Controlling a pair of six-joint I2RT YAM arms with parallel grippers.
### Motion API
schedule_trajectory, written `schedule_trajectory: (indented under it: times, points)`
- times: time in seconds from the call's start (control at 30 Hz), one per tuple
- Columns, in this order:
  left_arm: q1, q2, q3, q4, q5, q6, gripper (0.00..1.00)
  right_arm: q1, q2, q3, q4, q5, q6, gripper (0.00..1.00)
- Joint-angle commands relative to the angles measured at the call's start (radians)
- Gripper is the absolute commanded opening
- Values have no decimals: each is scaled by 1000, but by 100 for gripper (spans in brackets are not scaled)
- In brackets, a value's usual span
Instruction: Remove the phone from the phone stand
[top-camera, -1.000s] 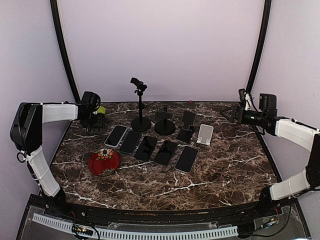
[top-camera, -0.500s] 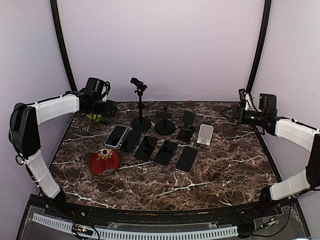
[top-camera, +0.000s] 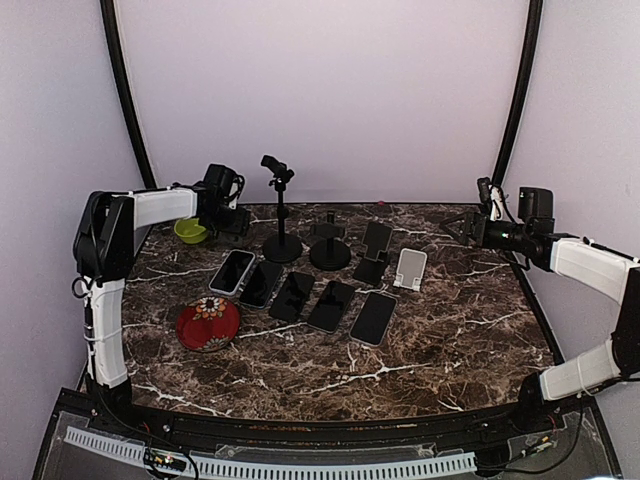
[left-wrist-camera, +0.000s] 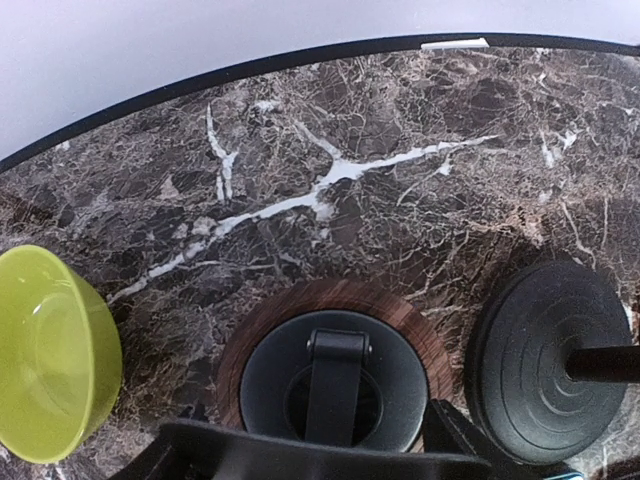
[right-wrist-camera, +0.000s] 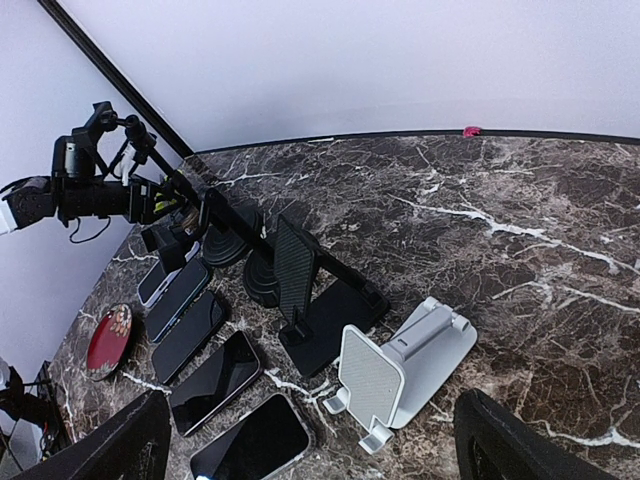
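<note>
A dark marble bench (top-camera: 450, 330) with white veins is set against pale lilac walls. A black stand (top-camera: 368, 270) is empty near the back, just beside a white stand (top-camera: 410, 268) and behind a row of phones (top-camera: 297, 295) laid flat. The right end effector (top-camera: 458, 228) is held well apart from it, fingers spread wide with nothing between them. The left end effector (top-camera: 230, 207) is poised at the back left by a green bowl (top-camera: 190, 230); it is spread most of the way. If a phone is pinched off-centre, it may slip.
</note>
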Motion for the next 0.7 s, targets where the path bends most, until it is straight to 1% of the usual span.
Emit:
schedule_trajectory:
  times: [0.0, 0.47, 0.67]
  points:
    - [4, 8, 88, 20, -23, 31, 60, -2, 6, 20, 14, -3, -6, 99]
    - [4, 129, 178, 23, -25, 84, 62, -4, 3, 25, 1, 4, -7, 99]
    - [11, 187, 247, 9, -15, 101, 64, -5, 2, 25, 0, -5, -6, 99]
